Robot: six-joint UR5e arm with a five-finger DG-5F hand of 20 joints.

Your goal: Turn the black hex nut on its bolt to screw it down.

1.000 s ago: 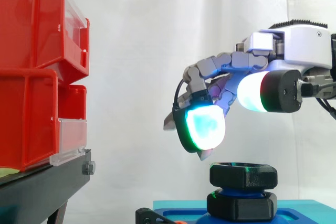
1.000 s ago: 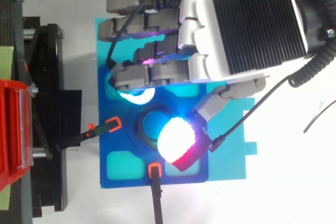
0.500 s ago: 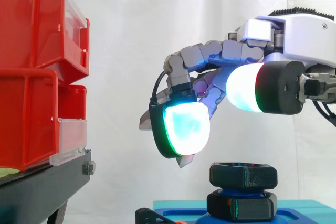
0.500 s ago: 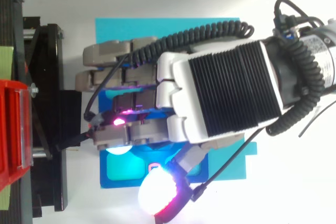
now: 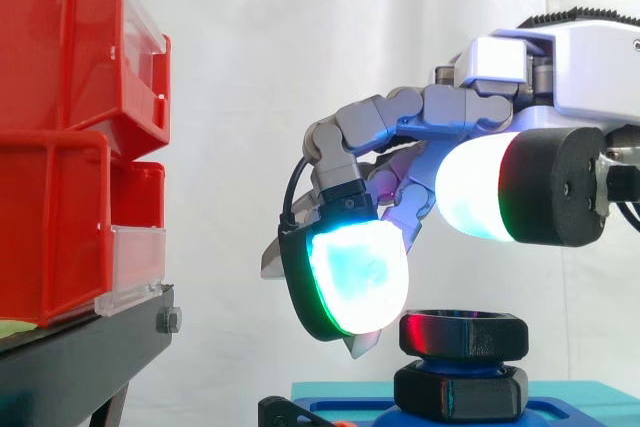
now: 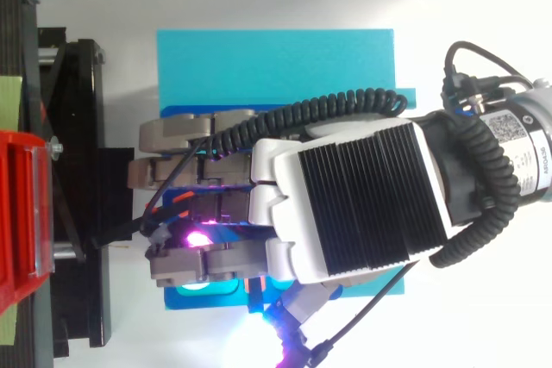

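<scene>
Side view: fingers [image 5: 352, 277] curled downward, gripping nothing.
The glowing pads hang just beside and above the black hex nut [image 5: 463, 335], which is stacked over a second nut [image 5: 460, 393] on the blue plate [image 6: 276, 66]. The hand [image 5: 455, 107] is held level.

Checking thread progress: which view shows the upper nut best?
Side view. The upper nut stands in clear profile on its bolt, above a lower nut, with the robot hand over it. In the top view, the robot hand covers the spot where it sits, so it is hidden.
</scene>
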